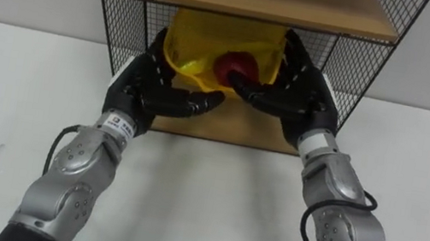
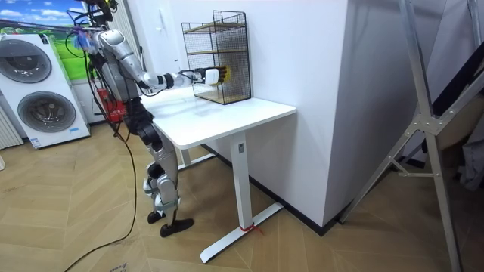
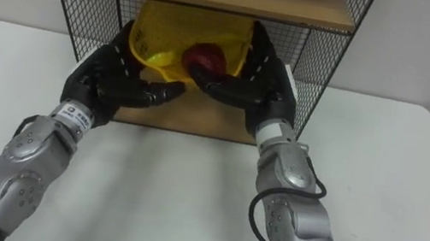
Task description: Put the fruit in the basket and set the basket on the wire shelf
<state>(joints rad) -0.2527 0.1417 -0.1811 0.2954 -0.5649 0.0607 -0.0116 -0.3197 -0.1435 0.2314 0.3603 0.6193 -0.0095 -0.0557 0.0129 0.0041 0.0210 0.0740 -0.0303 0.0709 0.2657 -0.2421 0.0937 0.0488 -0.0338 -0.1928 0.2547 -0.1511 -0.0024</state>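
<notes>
the robot stands at the white table (image 1: 203, 196), both arms stretched forward over it. the left hand (image 1: 150, 83) and right hand (image 1: 296, 88) press against opposite sides of the yellow basket (image 1: 211, 38), fingers spread and fairly straight, thumbs reaching across its front. a red fruit (image 1: 237, 65) lies in the basket. the basket is inside the lower compartment of the wire shelf (image 1: 126, 24), under its wooden board (image 1: 251, 1).

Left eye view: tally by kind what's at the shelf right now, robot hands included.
yellow basket: 1
red fruit: 1
yellow fruit: 1
wire shelf: 1
white table: 1
robot hands: 2, left hand and right hand
Total: 7
</notes>
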